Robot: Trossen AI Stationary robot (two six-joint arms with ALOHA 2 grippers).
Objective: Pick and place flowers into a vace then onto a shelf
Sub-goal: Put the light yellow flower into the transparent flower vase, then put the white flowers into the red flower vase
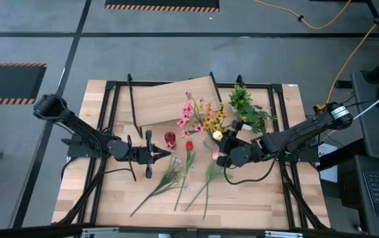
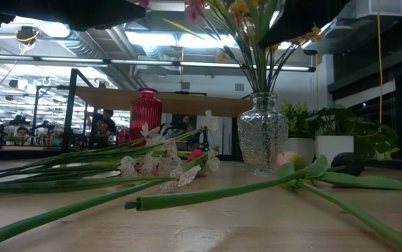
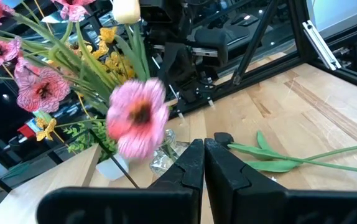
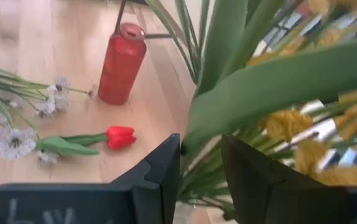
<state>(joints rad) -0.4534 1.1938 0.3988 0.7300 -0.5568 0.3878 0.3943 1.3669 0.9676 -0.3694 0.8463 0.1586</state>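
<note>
Nearest the table's front edge, several loose flowers (image 1: 176, 182) lie flat on the wooden tabletop (image 1: 255, 198), their long green stems fanned toward the front; a red tulip (image 4: 120, 136) and some white blossoms (image 4: 13, 142) rest among them. Just behind, at mid-table, the left gripper (image 1: 166, 155) hangs with its two dark fingers (image 3: 188, 165) pressed together and nothing between them. To its right, the right gripper (image 1: 220, 147) sits beside the clear glass vase (image 2: 262, 140), its fingers (image 4: 166, 168) parted around green stems of the bouquet (image 1: 203, 116) standing in that vase. A small red vase (image 1: 170, 139) stands between the two grippers. Farther back the shelf (image 1: 170, 102) rests, and a potted plant (image 1: 247, 106) sits toward the far right corner.
</note>
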